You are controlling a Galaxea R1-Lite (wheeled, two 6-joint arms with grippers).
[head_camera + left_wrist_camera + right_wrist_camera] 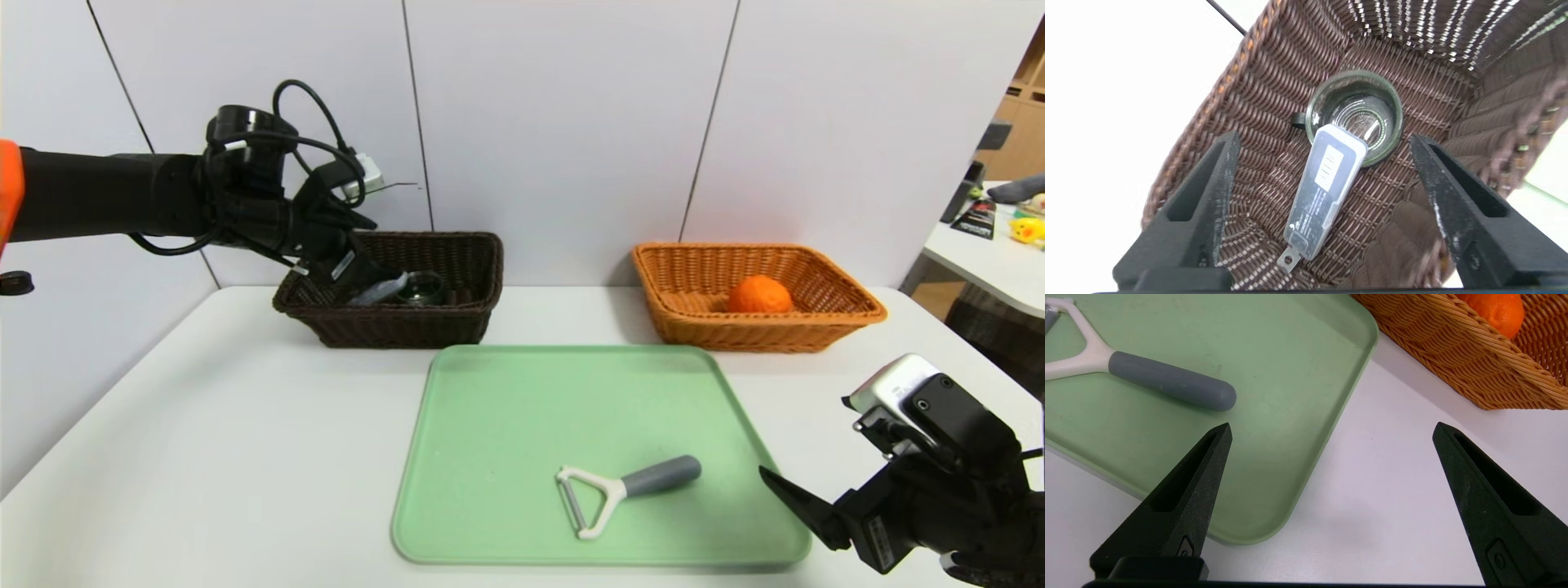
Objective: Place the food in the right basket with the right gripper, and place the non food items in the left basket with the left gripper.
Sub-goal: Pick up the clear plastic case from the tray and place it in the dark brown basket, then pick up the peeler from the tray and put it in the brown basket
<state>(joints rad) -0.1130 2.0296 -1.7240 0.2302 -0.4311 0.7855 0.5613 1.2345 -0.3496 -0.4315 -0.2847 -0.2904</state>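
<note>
White walls stand behind a white table (204, 425). From the head view, a green tray (506, 425) lies in the middle with a peeler (624, 490) on it, toward 5 o'clock on the tray. At 11 o'clock from the tray sits the dark basket (457, 314); at 1 o'clock sits the orange basket (694, 318) with the orange fruit (759, 295) inside. The left gripper (371, 282) hangs over the dark basket's left end. The right gripper (804, 506) waits at 4 o'clock, just off the tray.

From the left wrist view, the left gripper's fingers (1208, 196) are wide apart and hold nothing. Between them, inside the dark basket, a grey stick (1323, 192) lies with one end resting on a round glass dish (1384, 108).

From the right wrist view, the right gripper's fingers (1192, 490) are wide apart and empty, above the tray's edge and the bare table.
</note>
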